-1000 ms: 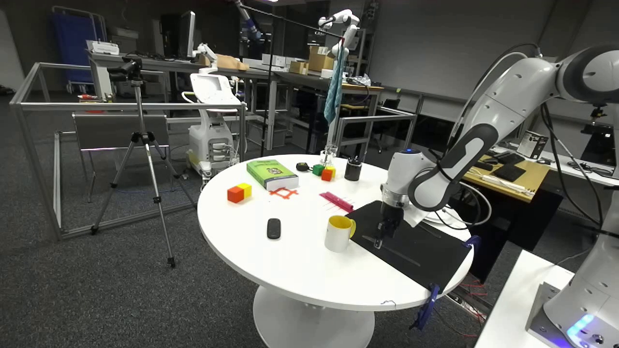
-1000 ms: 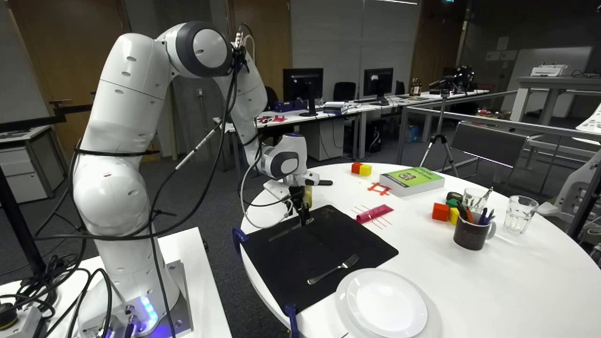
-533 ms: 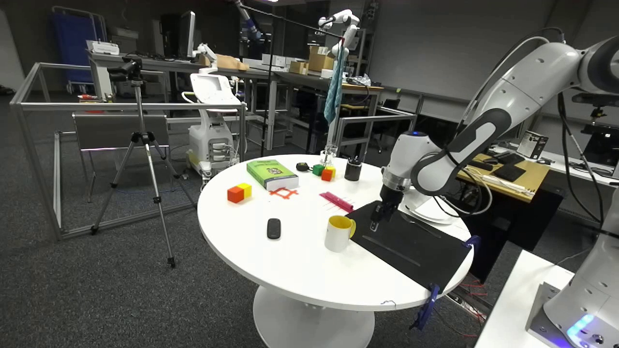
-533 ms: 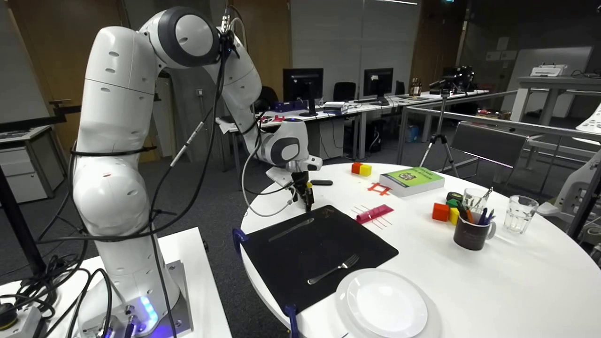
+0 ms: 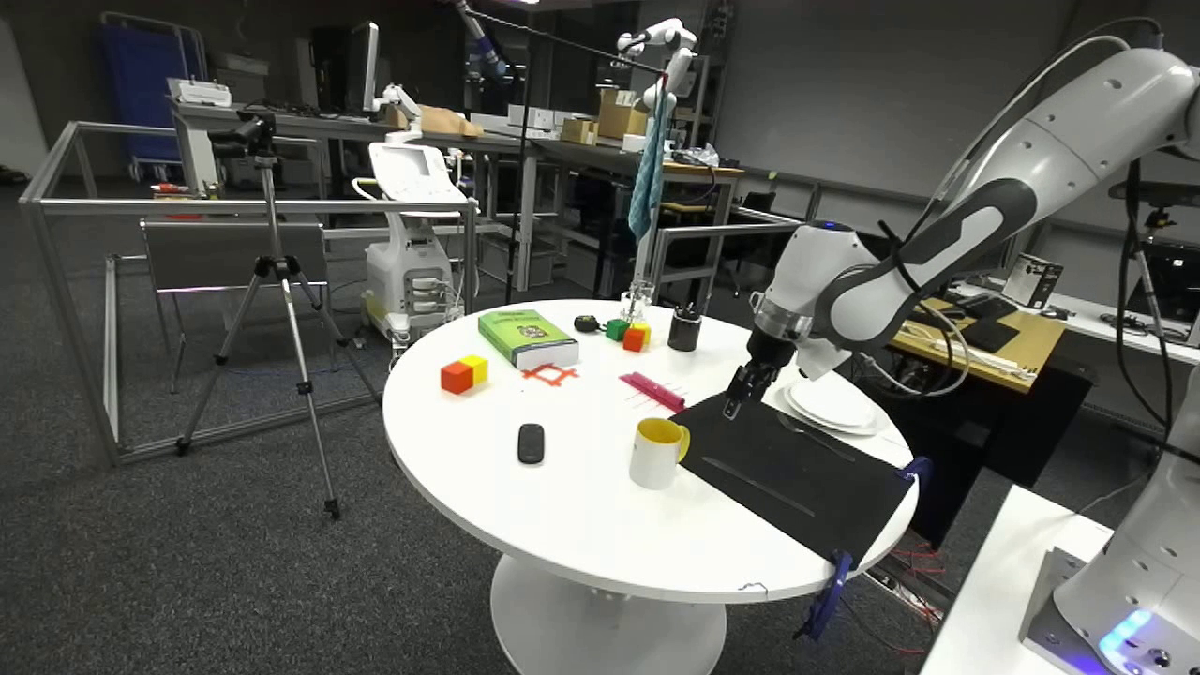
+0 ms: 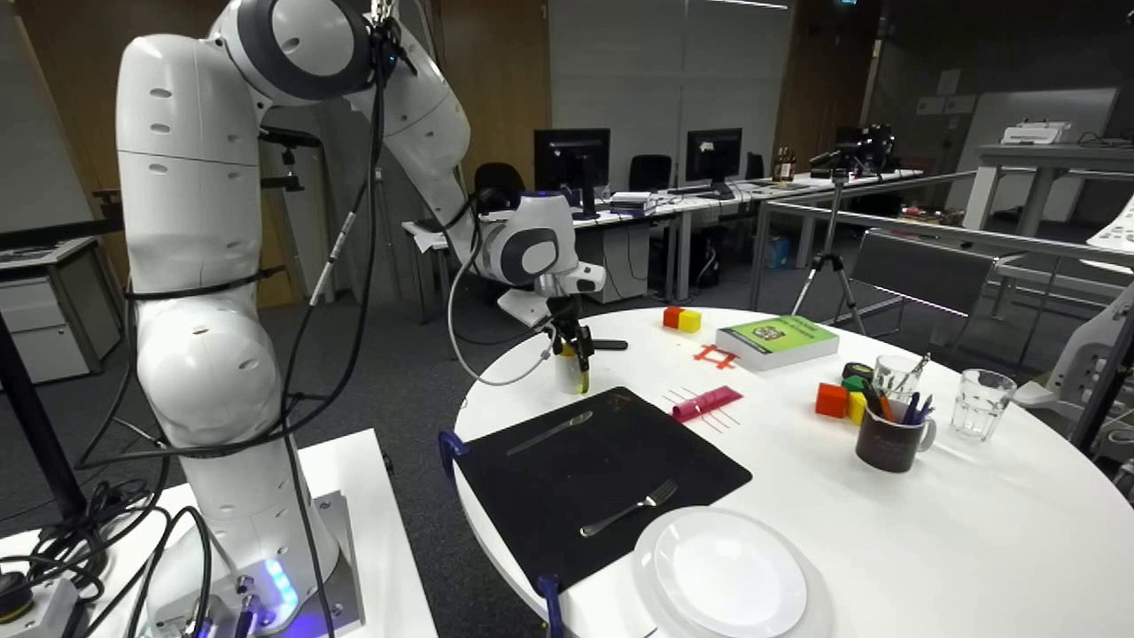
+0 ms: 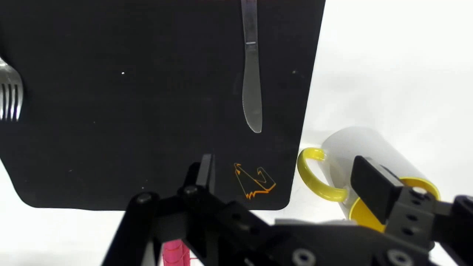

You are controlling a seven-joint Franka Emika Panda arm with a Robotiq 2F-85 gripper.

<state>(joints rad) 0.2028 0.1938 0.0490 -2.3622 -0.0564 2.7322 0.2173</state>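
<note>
My gripper [image 7: 287, 173] hangs above the mat's corner with its jaws wide apart and nothing between them. In an exterior view the gripper [image 5: 732, 403] points down, tilted, clear of the tabletop. The black mat [image 7: 147, 92] lies below, bearing a silver knife [image 7: 251, 81] and, at the far side, a fork [image 7: 13, 94]. Beside the mat stands a white mug [image 7: 345, 147] with yellow inside and handle. One finger [image 7: 373, 186] overlaps its rim in the wrist view; contact is not seen. In an exterior view the gripper partly hides the mug [image 6: 567, 377].
White plates [image 6: 731, 576] stand by the mat. A pink piece [image 5: 653, 392] with thin sticks lies past its edge. Blue clamps [image 5: 827, 600] grip the table edge. Farther off are a black phone-like object [image 5: 531, 443], coloured cubes [image 5: 457, 377], a green book [image 5: 530, 339], a pen cup [image 6: 889, 441] and glasses.
From beside the knife my gripper has risen almost straight up, tilting more. The arm has drawn back and up. Knife, mug and other objects stay put.
</note>
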